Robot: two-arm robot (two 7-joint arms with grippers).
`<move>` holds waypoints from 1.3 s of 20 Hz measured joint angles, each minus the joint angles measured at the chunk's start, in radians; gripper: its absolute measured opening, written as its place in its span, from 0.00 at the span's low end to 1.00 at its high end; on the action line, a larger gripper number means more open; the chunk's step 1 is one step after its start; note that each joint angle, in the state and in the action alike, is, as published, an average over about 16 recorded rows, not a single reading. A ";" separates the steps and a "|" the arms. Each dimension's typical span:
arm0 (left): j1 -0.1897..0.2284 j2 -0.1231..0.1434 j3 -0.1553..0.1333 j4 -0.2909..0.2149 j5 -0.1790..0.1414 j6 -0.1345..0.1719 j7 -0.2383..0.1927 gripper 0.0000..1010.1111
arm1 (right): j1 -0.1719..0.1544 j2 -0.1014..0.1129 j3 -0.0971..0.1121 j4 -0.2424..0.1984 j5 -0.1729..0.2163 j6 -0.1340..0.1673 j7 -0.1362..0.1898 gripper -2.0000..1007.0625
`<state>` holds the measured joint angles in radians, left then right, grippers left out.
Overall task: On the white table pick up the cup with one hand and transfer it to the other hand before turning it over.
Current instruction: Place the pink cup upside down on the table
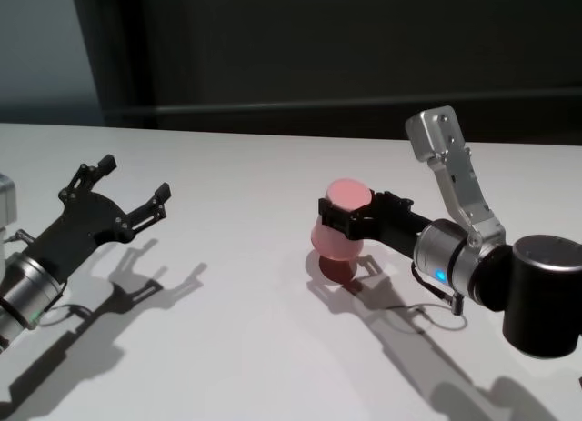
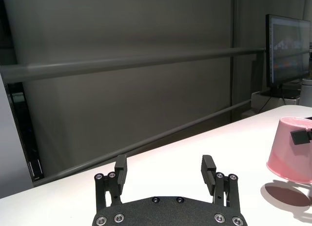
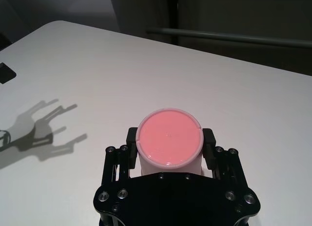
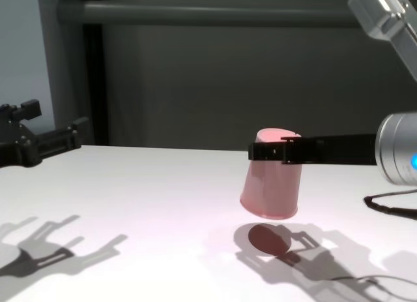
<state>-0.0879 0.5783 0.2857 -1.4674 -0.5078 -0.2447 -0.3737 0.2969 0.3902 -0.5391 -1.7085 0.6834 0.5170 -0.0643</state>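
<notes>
The pink cup [image 1: 341, 223] hangs upside down, base up and rim down, a little above the white table [image 1: 227, 285], with its shadow below it. My right gripper [image 1: 348, 210] is shut on the cup, one finger on each side near its base; the right wrist view shows the base [image 3: 169, 138] between the fingers [image 3: 208, 138]. In the chest view the cup [image 4: 272, 178] is slightly tilted in the right gripper [image 4: 273, 150]. My left gripper [image 1: 136, 177] is open and empty at the table's left, well apart from the cup. The left wrist view shows the cup [image 2: 292, 150] far off.
A dark wall with horizontal rails [image 2: 146, 62] stands behind the table's far edge. A monitor [image 2: 287, 50] stands beyond the table. A thin black cable [image 1: 436, 307] loops under my right wrist.
</notes>
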 joint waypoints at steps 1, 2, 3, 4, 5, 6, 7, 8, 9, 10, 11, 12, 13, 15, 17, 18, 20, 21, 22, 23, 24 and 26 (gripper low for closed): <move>0.000 0.000 0.000 0.000 0.000 0.000 0.000 0.99 | -0.001 -0.001 0.000 0.003 -0.003 0.003 0.001 0.76; 0.000 0.000 0.000 0.000 0.000 0.000 0.000 0.99 | -0.002 -0.002 0.000 0.007 -0.006 0.006 0.002 0.76; 0.000 0.000 0.000 0.000 0.000 0.000 0.000 0.99 | -0.003 -0.002 -0.001 0.010 -0.008 0.008 0.003 0.76; 0.000 0.000 0.000 0.000 0.000 0.000 0.000 0.99 | -0.004 -0.003 -0.001 0.013 -0.011 0.011 0.004 0.76; 0.000 0.000 0.000 0.000 0.000 0.000 0.000 0.99 | -0.005 -0.004 -0.001 0.017 -0.014 0.013 0.005 0.76; 0.000 0.000 0.000 0.000 0.000 0.000 0.000 0.99 | -0.005 -0.005 -0.001 0.020 -0.017 0.015 0.006 0.76; 0.000 0.000 0.000 0.000 0.000 0.000 0.000 0.99 | -0.006 -0.006 -0.001 0.023 -0.019 0.017 0.007 0.76; 0.000 0.000 0.000 0.000 0.000 0.000 0.000 0.99 | -0.007 -0.007 -0.001 0.026 -0.022 0.019 0.008 0.76; 0.000 0.000 0.000 0.000 0.000 0.000 0.000 0.99 | -0.008 -0.009 0.000 0.028 -0.024 0.021 0.008 0.76; 0.000 0.000 0.000 0.000 0.000 0.000 0.000 0.99 | -0.009 -0.010 0.000 0.031 -0.027 0.023 0.009 0.76; 0.000 0.000 0.000 0.000 0.000 0.000 0.000 0.99 | -0.010 -0.011 0.001 0.033 -0.029 0.026 0.010 0.76; 0.000 0.000 0.000 0.000 0.000 0.000 0.000 0.99 | -0.011 -0.012 0.001 0.035 -0.032 0.028 0.011 0.76; 0.000 0.000 0.000 0.000 0.000 0.000 0.000 0.99 | -0.013 -0.014 0.002 0.036 -0.034 0.030 0.011 0.76; 0.000 0.000 0.000 0.000 0.000 0.000 0.000 0.99 | -0.015 -0.016 0.004 0.039 -0.039 0.035 0.012 0.76; 0.000 0.000 0.000 0.000 0.000 0.000 0.000 0.99 | -0.018 -0.019 0.007 0.040 -0.043 0.040 0.014 0.76; 0.000 0.000 0.000 0.000 0.000 0.000 0.000 0.99 | -0.019 -0.020 0.008 0.041 -0.045 0.043 0.014 0.76; 0.000 0.000 0.000 0.000 0.000 0.000 0.000 0.99 | -0.022 -0.023 0.010 0.042 -0.050 0.048 0.015 0.76; 0.000 0.000 0.000 0.000 0.000 0.000 0.000 0.99 | -0.024 -0.024 0.012 0.042 -0.053 0.050 0.015 0.76; 0.000 0.000 0.000 0.000 0.000 0.000 0.000 0.99 | -0.025 -0.025 0.013 0.043 -0.055 0.053 0.015 0.76; 0.000 0.000 0.000 0.000 0.000 0.000 0.000 0.99 | -0.027 -0.027 0.015 0.043 -0.057 0.056 0.015 0.76; 0.000 0.000 0.000 0.000 0.000 0.000 0.000 0.99 | -0.028 -0.028 0.016 0.044 -0.060 0.059 0.015 0.76; 0.000 0.000 0.000 0.000 0.000 0.000 0.000 0.99 | -0.031 -0.031 0.019 0.045 -0.064 0.065 0.015 0.76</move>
<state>-0.0879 0.5783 0.2857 -1.4674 -0.5078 -0.2447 -0.3737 0.2656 0.3592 -0.5197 -1.6632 0.6199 0.5821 -0.0490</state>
